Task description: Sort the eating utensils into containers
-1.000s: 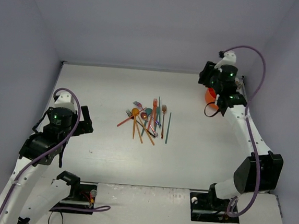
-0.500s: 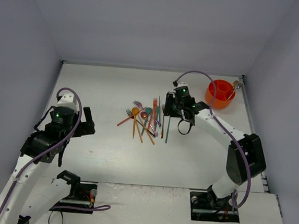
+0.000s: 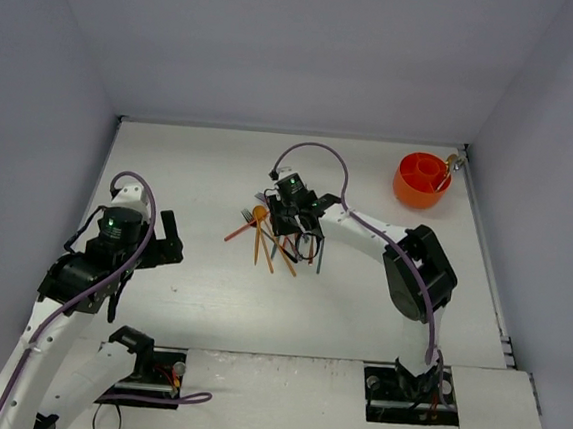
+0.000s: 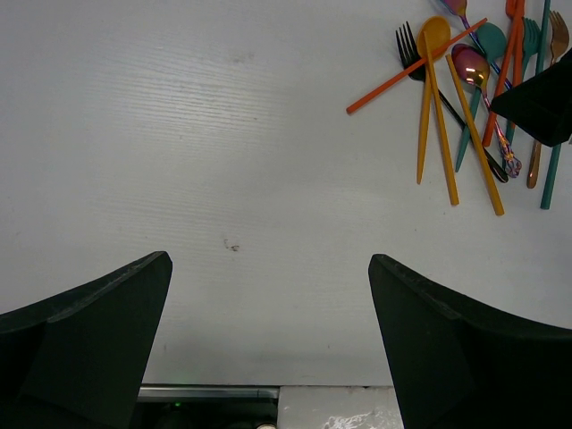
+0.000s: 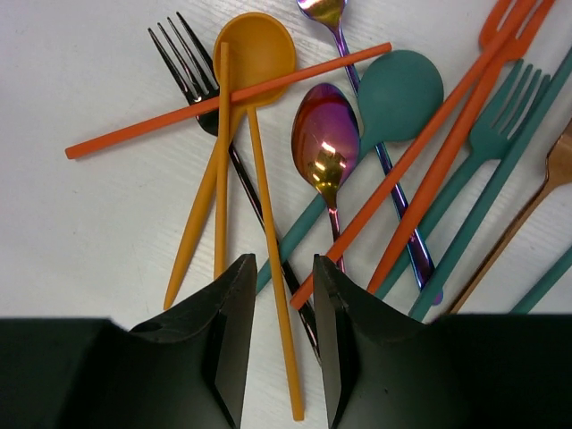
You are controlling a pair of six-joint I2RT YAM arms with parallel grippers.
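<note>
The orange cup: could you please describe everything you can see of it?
The cup is round, short, bright orange and plastic-looking, open-topped, with inner walls dividing it into compartments. It stands upright on the table near the far right corner, apart from the utensil pile. Something small shows at its right rim, too small to identify.

White tabletop [image 3: 210, 288] w/ small dark speck [image 4: 231, 244], grey walls [image 3: 280, 53] round it.

Robotics lab test cell — white table [image 3: 209, 293] boxed by bare grey walls [image 3: 280, 53]. Left arm [image 3: 109, 234] and right arm [image 3: 417, 271] bolted at near edge — cables [image 3: 312, 147] exposed.
</note>
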